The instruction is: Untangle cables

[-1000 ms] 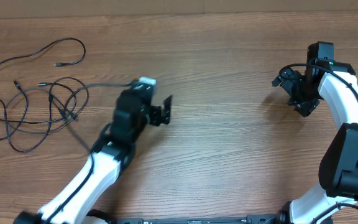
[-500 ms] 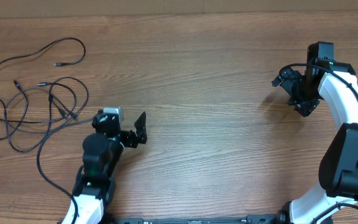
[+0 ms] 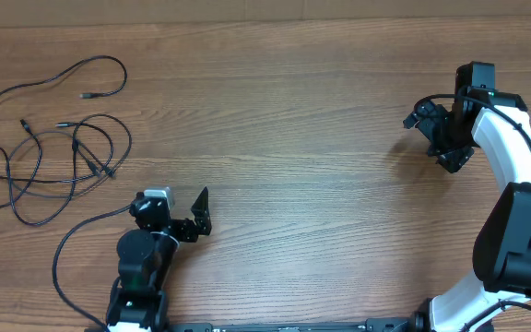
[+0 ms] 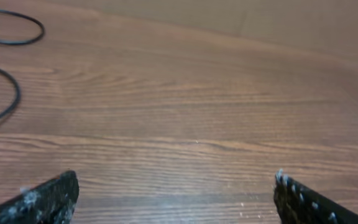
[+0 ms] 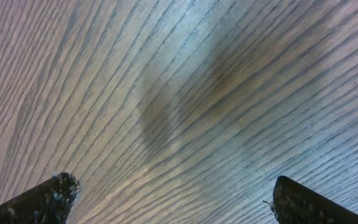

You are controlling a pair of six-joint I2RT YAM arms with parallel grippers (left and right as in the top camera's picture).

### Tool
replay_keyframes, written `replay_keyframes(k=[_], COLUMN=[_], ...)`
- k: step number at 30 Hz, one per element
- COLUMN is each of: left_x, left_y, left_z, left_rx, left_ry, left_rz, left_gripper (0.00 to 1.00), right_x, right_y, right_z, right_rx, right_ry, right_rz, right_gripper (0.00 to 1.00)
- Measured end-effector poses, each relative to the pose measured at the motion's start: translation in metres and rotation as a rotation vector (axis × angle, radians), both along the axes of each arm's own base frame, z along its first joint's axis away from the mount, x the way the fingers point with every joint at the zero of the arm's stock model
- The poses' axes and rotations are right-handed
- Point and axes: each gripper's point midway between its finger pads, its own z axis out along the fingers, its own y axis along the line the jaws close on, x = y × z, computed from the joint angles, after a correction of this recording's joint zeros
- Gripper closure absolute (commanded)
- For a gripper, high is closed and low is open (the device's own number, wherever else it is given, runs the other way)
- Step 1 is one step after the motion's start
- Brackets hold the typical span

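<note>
Overhead, cables (image 3: 88, 164): loose black tangle by the table's left edge.
Left gripper (image 3: 178, 205): jaws wide, holding nothing, over bare wood to the right of the tangle.
Table (image 3: 321, 184): brown wood grain.
Right gripper (image 3: 431, 138): jaws wide, holding nothing, by the right edge.

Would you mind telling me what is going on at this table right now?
Two robot arms are meant to untangle the cables, which lie in a loose knot at the left side of the table. Neither arm is touching them: the left gripper hangs open near the front edge, and the right gripper is open over bare wood far right.
</note>
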Motion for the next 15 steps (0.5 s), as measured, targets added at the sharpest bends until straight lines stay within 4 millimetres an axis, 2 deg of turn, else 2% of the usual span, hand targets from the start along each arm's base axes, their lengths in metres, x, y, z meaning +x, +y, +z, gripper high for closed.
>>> replay_keyframes(k=[6, 10, 15], left_x=[-0.019, -0.026, -0.026], left_y=[0.006, 0.010, 0.013], left_z=[-0.017, -0.011, 0.011], left_rx=[0.014, 0.018, 0.013], left_ry=[0.086, 0.062, -0.032], left_rz=[0.021, 0.039, 0.057], left_gripper=[0.00, 0.00, 0.00], right_x=[0.000, 0.000, 0.000], right_y=[0.000, 0.000, 0.000], right_z=[0.000, 0.000, 0.000], right_rx=[0.000, 0.000, 0.000], right_ry=[0.001, 0.001, 0.000], right_rz=[0.000, 0.000, 0.000], right_gripper=[0.00, 0.00, 0.00])
